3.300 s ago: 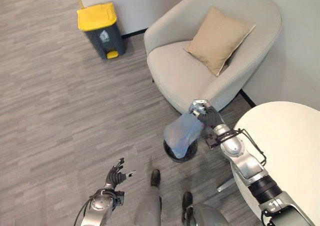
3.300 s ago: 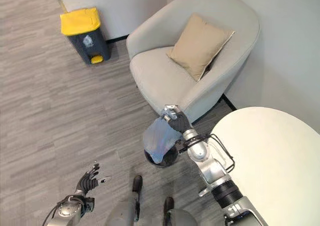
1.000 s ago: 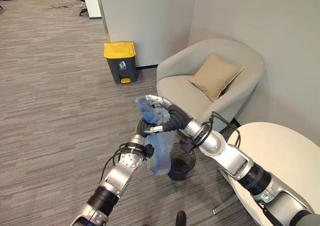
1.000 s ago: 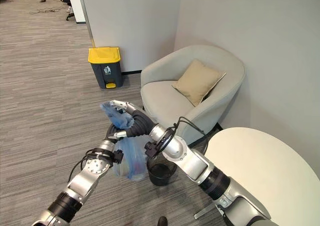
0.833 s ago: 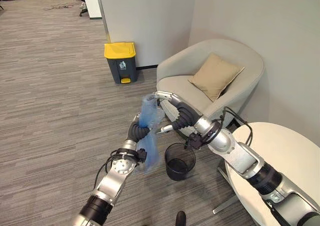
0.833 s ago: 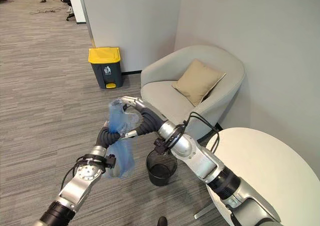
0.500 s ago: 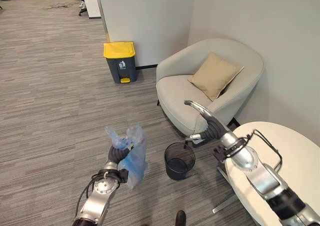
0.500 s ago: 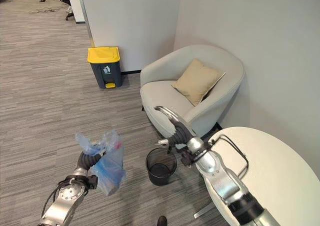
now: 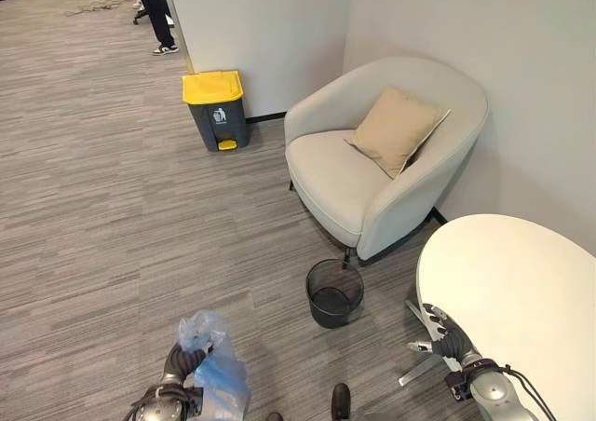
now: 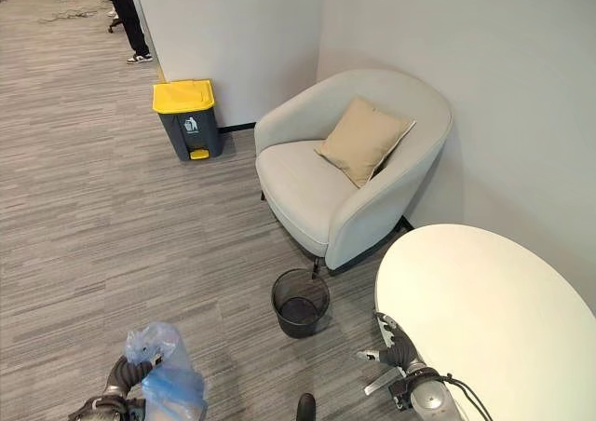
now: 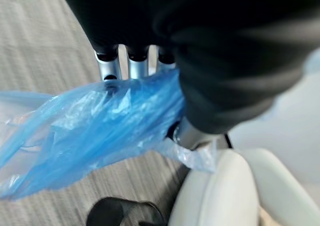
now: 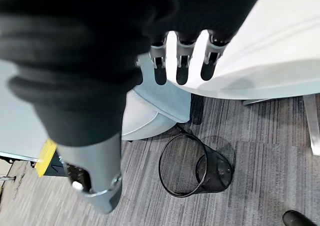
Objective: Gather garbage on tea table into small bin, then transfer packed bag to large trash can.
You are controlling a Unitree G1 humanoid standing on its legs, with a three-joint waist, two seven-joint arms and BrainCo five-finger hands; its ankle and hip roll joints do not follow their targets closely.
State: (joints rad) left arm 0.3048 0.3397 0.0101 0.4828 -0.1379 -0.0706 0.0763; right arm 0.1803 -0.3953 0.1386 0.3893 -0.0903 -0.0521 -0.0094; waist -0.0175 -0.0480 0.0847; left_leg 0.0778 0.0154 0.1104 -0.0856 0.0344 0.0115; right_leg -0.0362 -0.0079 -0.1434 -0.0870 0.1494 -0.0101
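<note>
A packed blue plastic bag (image 9: 214,376) hangs low at the front left, its gathered neck clamped in my left hand (image 9: 180,359). In the left wrist view the bag (image 11: 95,123) bunches under the curled fingers (image 11: 137,66). The small black mesh bin (image 9: 333,292) stands without a liner on the carpet between the armchair and the white round tea table (image 9: 521,300). The large grey trash can (image 9: 215,110) with a yellow lid stands far off against the wall. My right hand (image 9: 443,335) hangs open beside the table's edge, its fingers (image 12: 182,61) straight and holding nothing.
A beige armchair (image 9: 358,183) with a tan cushion (image 9: 396,128) fills the corner behind the mesh bin. A person's legs (image 9: 154,11) stand at the back beyond the trash can. Grey carpet lies between me and the trash can.
The bag came out of the small bin in my right hand and passed to my left. The right hand let go and dropped beside the table; the left sank with the bag.
</note>
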